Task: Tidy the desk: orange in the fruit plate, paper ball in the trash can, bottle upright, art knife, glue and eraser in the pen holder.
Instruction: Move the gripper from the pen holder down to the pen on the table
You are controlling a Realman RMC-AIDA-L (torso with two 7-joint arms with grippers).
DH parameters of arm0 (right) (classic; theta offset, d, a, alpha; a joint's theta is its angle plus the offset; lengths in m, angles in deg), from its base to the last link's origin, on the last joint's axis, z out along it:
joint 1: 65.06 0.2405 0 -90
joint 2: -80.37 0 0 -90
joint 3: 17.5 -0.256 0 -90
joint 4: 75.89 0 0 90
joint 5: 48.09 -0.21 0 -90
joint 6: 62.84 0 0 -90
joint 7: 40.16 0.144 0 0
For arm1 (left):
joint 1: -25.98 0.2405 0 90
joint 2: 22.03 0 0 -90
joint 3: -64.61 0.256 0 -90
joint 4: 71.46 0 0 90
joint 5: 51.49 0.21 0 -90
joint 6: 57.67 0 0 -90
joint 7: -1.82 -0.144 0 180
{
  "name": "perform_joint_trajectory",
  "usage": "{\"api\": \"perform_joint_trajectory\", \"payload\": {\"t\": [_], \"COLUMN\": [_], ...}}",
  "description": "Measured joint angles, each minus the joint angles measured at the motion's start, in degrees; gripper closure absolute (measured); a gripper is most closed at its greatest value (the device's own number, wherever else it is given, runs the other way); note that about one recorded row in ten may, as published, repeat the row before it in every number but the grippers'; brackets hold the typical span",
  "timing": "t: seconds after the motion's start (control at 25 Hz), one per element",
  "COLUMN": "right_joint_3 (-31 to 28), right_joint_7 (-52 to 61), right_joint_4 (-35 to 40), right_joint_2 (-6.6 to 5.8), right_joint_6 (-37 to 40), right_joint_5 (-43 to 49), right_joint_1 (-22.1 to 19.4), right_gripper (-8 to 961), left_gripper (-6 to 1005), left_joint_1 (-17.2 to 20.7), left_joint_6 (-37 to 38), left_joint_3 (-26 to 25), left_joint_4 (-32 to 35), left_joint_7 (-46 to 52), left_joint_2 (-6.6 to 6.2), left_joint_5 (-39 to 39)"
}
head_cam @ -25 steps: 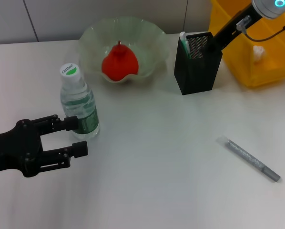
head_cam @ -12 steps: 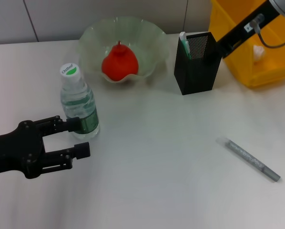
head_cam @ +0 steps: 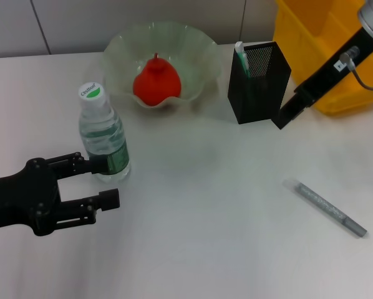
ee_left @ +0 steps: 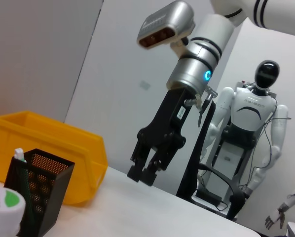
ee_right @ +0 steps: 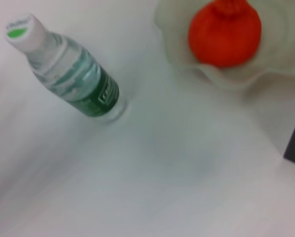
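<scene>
- Orange (head_cam: 156, 79) sits inside the fruit plate (head_cam: 121, 47), at the far middle of the tabletop (head_cam: 205, 205); the right wrist view shows it in the bowl too.
- Bottle (head_cam: 103, 135) stands upright, cap up, on the left side, nearer than the plate.
- Left hand (head_cam: 102, 180) hovers well above the tabletop just beside the bottle, fingers spread, holding nothing; one fingertip (head_cam: 96, 162) is at the label, contact cannot be told.
- Pen holder (head_cam: 259, 81) stands right of the plate, a white-and-green stick (head_cam: 239, 55) poking out of its left corner.
- Trash can (head_cam: 302, 43) is just behind and right of the holder. Its contents cannot be made out.
- Right hand (head_cam: 285, 114) hovers above the tabletop at the holder's near right corner, arm running up toward the trash can. In the left wrist view its fingers (ee_left: 135, 171) sit close together with nothing between them; whether fully closed cannot be told.
- Grey pen-like tool (head_cam: 327, 207) lies flat on the near right, well apart from both hands.
</scene>
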Motion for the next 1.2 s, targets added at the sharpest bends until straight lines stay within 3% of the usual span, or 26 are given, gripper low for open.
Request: {"api": "perform_joint_trajectory", "payload": {"t": [0.44,0.76,1.2], "right_joint_3": [-0.1,-0.1,-0.1], "right_joint_7": [4.5,6.1,7.0], "right_joint_4": [8.2,12.8,16.5], "right_joint_2": [0.0,0.11,0.14], "right_joint_6": [-5.1,-9.8,-12.9], "right_joint_5": [6.9,10.9,13.4], "right_joint_1": [-1.9,-2.4,-2.3], "right_gripper": [582,589,604], "left_gripper": [258,260,275], "left_joint_1": [-0.4,0.0,-1.3], "left_joint_6": [3.1,3.5,5.8], "left_joint_3": [0.0,-0.5,1.7], "left_joint_4": [-0.1,-1.7,-2.5], "left_joint_7": [-3.1,-10.8,-11.2], "left_joint_2": [0.11,0.39,-0.08], "left_joint_5": [0.1,-0.3,1.2]}}
